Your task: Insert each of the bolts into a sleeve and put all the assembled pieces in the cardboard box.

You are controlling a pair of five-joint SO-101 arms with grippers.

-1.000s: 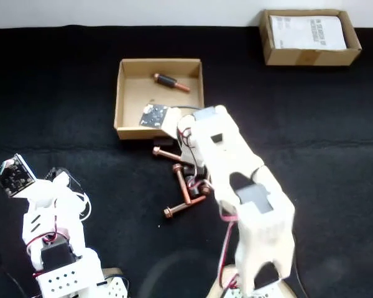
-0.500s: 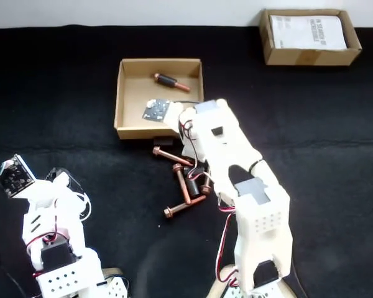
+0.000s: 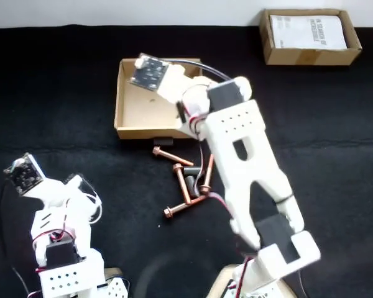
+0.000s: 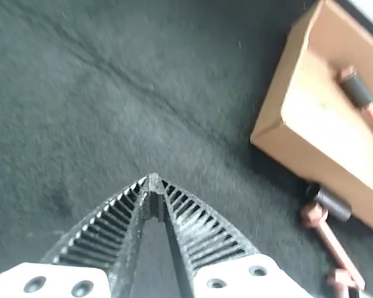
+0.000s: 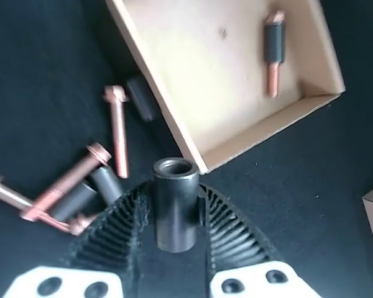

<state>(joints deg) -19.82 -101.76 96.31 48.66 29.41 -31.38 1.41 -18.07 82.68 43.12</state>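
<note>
Right gripper [image 5: 174, 194] is closed on a black sleeve [image 5: 174, 217], which is held with its open bore turned toward the wrist camera, above the table [image 3: 62, 93] just off the near right corner of the cardboard box [image 3: 119, 99]. The box is set toward the far edge, left of the middle. One assembled piece [image 5: 273, 53], a copper bolt pushed through a black sleeve, is seen lying on the box floor.

Four loose bolts [image 3: 182, 183] are scattered in the middle of the table, just in front of the box's near wall, some crossing one another. A loose sleeve [image 5: 140, 98] lies against that wall, and two more [image 5: 105, 180] are seen among the bolts.

Left gripper [image 4: 153, 184] is shut on nothing, its fingertips pressed together, over bare cloth near the near left corner. A second box [image 3: 308, 57] with a sheet of paper inside sits at the far right corner.
</note>
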